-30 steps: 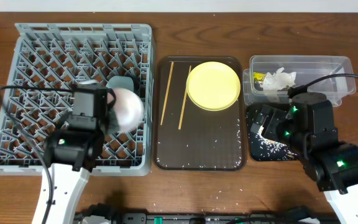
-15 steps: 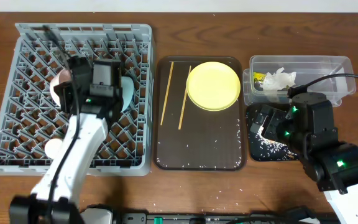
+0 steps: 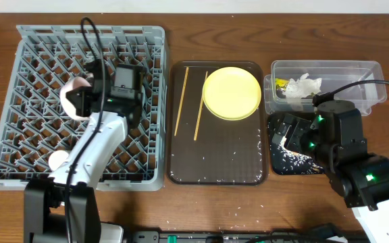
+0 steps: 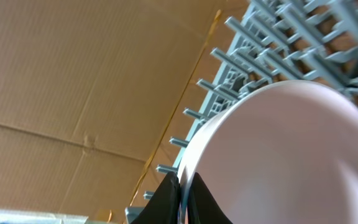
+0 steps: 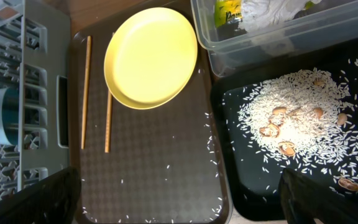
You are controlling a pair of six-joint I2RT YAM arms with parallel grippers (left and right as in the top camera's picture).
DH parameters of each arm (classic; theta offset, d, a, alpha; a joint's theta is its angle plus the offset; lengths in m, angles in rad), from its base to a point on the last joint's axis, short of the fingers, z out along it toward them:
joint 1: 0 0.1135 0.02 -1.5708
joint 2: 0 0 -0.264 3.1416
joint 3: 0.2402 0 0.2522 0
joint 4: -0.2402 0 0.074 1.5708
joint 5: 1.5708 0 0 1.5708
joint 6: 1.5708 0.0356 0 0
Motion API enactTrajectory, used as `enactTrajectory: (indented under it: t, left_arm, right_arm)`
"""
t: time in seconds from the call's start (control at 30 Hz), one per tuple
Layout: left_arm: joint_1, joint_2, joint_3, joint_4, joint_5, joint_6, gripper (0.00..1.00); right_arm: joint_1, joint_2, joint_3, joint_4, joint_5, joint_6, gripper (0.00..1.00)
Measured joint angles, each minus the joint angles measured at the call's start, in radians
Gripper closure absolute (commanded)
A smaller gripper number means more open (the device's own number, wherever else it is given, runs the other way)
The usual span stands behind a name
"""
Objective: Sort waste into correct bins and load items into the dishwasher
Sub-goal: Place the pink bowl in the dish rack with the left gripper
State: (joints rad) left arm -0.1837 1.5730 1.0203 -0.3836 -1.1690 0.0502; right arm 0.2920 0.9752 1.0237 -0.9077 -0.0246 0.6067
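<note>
From overhead, the left tool point(image 3: 88, 94) holds the pinkish-white bowl point(image 3: 69, 101) tilted over the grey rack point(image 3: 19, 67), just toward 12 o'clock of the rack's centre.

In the left wrist view, the dark fingers point(image 4: 165, 199) pinch the bowl's thin rim at 6 o'clock. The bowl's smooth, glossy pale-pink wall fills the frame toward 3 o'clock.

In the right wrist view, the right tool point(image 5: 179, 202) is spread, with fingers at 7 and 5 o'clock. The yellow plate point(image 5: 151, 59) lies toward 12 o'clock and the rice point(image 5: 297, 118) toward 3 o'clock.
</note>
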Motion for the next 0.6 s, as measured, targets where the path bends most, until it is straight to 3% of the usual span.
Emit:
enactTrajectory:
  t: [0.13, 0.2, 0.23, 0.3, 0.6]
  left_arm:
    - [-0.048, 0.004, 0.000, -0.013, 0.002, 0.003, 0.89]
    - [-0.048, 0.004, 0.000, -0.022, 0.002, 0.005, 0.74]
    - [-0.053, 0.004, 0.000, -0.034, 0.005, 0.005, 0.61]
    - [-0.068, 0.005, 0.000, -0.047, 0.010, 0.005, 0.53]
    - [-0.189, 0.003, 0.001, -0.100, 0.029, -0.027, 0.38]
  right_arm:
    - [0.000, 0.000, 0.000, -0.001, 0.000, 0.000, 0.01]
    - [0.000, 0.000, 0.000, -0.003, 0.000, 0.000, 0.01]
    - [0.000, 0.000, 0.000, -0.006, 0.000, 0.000, 0.01]
    - [0.000, 0.000, 0.000, -0.008, 0.000, 0.000, 0.01]
    - [0.000, 0.000, 0.000, -0.009, 0.000, 0.000, 0.01]
